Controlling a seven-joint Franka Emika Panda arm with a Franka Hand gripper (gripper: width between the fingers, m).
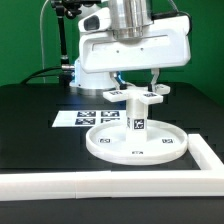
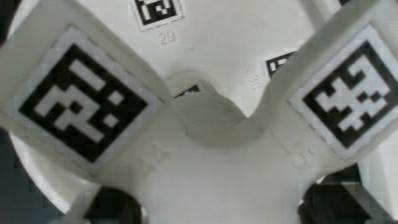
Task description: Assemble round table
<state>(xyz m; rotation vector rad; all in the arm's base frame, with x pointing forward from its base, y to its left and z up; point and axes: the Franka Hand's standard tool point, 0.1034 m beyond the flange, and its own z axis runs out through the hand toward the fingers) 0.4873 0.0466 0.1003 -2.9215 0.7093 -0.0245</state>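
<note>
Holding the cross-shaped piece [image 1: 139, 96] in my pincer [image 1: 137, 90], jaws closed on its arms, I have it sitting on the short post [image 1: 138, 124] that stands upright in the middle of the round disc [image 1: 137, 146]. The two are already touching. Tilting here could cross the joint or jam it, and twisting could spin the disc on the black desk [image 1: 40, 150]. I am working beside the marker board [image 1: 88, 117], before a green backdrop [image 1: 25, 40].
</note>
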